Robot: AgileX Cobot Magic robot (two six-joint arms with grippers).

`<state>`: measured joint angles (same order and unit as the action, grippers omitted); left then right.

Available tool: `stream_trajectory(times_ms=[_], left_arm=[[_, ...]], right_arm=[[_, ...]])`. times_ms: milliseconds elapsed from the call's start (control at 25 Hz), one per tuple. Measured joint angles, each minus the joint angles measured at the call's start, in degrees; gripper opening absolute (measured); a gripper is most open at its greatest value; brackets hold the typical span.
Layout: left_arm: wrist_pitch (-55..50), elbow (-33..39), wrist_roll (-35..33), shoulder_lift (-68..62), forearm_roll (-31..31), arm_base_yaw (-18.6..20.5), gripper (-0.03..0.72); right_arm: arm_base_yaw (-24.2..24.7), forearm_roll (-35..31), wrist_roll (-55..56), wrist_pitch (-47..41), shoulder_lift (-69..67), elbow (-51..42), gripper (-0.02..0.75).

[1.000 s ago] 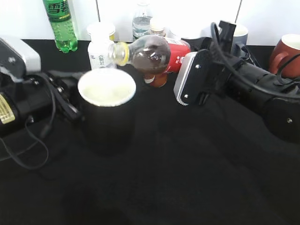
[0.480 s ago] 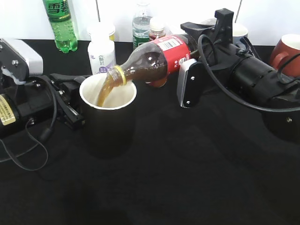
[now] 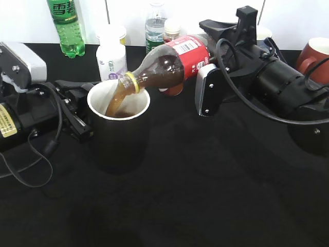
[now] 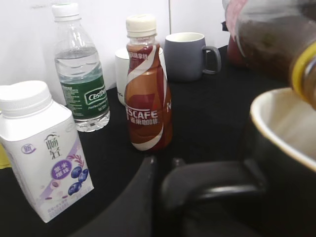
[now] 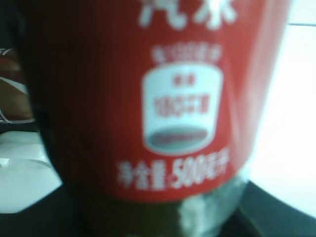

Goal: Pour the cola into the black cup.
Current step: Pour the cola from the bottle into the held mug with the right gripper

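Observation:
The cola bottle is tilted mouth-down to the left, its yellow-ringed neck over the rim of the black cup. Brown cola streams into the cup's white inside. My right gripper is shut on the cola bottle's red-labelled body; the label fills the right wrist view. My left gripper is shut on the black cup's handle at the cup's left side. The cup's rim and the bottle's neck show in the left wrist view.
Behind the cup stand a white milk carton, a green bottle, a clear water bottle and a coffee bottle. A grey mug and a reddish-brown mug stand at the back right.
One second ago the bottle lay near level above the cup with nothing flowing. It then tipped down over the rim and cola pours; liquid now shows inside the cup.

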<state>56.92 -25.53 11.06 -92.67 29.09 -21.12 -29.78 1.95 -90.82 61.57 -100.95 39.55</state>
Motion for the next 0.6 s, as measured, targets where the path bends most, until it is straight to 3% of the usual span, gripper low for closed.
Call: stream_trajectory(times_ms=[400, 600], left_arm=[[0.0, 0.0, 0.0, 0.0, 0.0, 0.0, 0.05], [1.3, 0.0, -0.1, 0.0, -1.7, 0.0, 0.05]], right_arm=[[0.0, 0.0, 0.7, -0.3, 0.0, 0.1, 0.365], [0.0, 0.2, 10.4, -0.9, -1.2, 0.1, 0.365]])
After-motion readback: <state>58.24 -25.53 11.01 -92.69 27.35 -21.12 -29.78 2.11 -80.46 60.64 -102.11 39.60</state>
